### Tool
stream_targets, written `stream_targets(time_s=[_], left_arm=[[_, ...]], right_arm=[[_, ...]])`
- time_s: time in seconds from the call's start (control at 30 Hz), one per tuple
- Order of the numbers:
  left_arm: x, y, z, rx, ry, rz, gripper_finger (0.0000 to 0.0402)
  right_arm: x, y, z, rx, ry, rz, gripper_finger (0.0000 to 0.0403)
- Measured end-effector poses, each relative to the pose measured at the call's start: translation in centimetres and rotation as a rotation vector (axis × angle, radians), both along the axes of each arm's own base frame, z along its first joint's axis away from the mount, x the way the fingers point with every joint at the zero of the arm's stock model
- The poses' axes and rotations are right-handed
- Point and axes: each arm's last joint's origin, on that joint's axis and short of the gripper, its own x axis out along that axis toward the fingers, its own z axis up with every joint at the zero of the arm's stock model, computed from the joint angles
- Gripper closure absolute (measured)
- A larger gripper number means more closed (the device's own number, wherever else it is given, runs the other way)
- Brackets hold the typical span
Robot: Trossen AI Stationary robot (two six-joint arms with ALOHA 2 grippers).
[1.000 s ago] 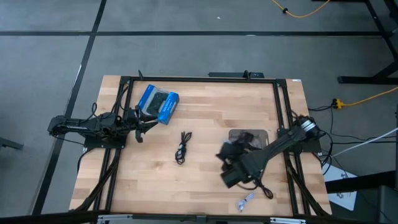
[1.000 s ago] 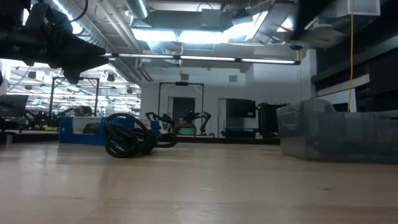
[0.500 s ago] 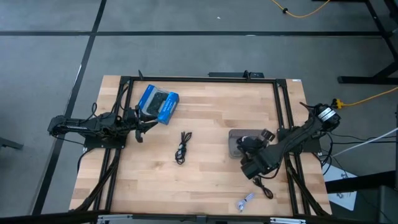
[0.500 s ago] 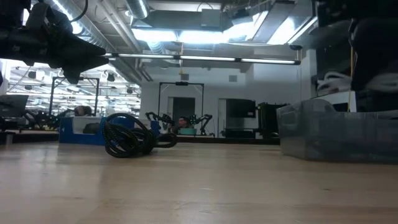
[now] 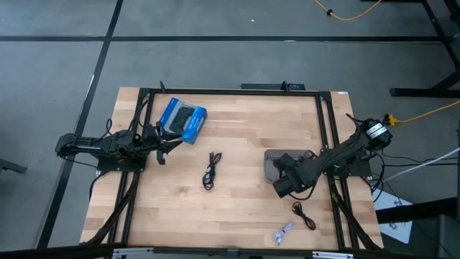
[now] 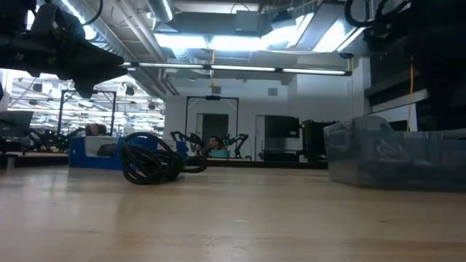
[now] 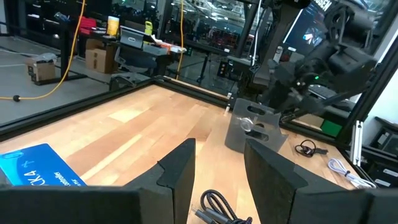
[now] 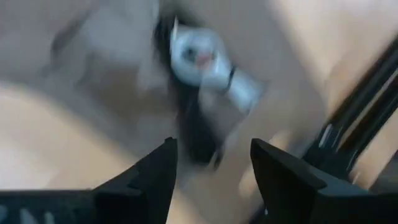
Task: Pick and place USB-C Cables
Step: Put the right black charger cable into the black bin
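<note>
The clear grey tray (image 5: 270, 160) stands right of the table's middle. In the blurred right wrist view a white cable (image 8: 205, 62) and a black one (image 8: 193, 134) lie in it. My right gripper (image 5: 286, 181) hovers open over the tray's near edge, its fingers (image 8: 155, 180) empty. A black cable (image 5: 210, 170) lies at mid-table. Another black cable (image 5: 305, 216) and a white cable (image 5: 282, 234) lie near the front right. My left gripper (image 5: 162, 148) waits open at the left, beside the blue package (image 5: 183, 120).
The blue package also shows behind the black cable (image 6: 149, 160) in the low view. The tray's wall (image 6: 397, 156) stands at that view's right. Dark frame rails (image 5: 327, 129) run along the table's sides. Bare wood lies between the middle cable and the tray.
My right gripper has drawn back to the right, toward its base, up over the tray. A white cable that hung below it half a second ago now lies in the tray, let go.
</note>
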Motion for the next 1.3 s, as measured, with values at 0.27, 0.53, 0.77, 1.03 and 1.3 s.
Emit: stream_targets(time_s=[0.27, 0.53, 0.77, 1.03, 1.3], left_arm=[[0.0, 0.0, 0.0, 0.0, 0.0, 0.003, 0.0271], [0.0, 0.0, 0.0, -0.001, 0.0, 0.003, 0.0271], [0.0, 0.0, 0.0, -0.007, -0.002, 0.003, 0.0271], [0.0, 0.0, 0.0, -0.009, -0.003, 0.003, 0.0271], [0.0, 0.0, 0.0, -0.034, -0.009, 0.002, 0.0271]], right_arm=[[1.3, 3.4, 4.9, 0.28, -0.162, -0.357, 0.0207], [-0.6, 9.2, 5.8, 0.405, -0.314, -0.572, 0.0217], [-2.9, 13.3, 3.8, 0.383, -0.246, -0.682, 0.0226], [-3.2, 15.5, -0.1, 0.259, -0.161, -0.642, 0.0227], [-3.2, 15.7, -3.0, 0.11, -0.086, -0.525, 0.0227]])
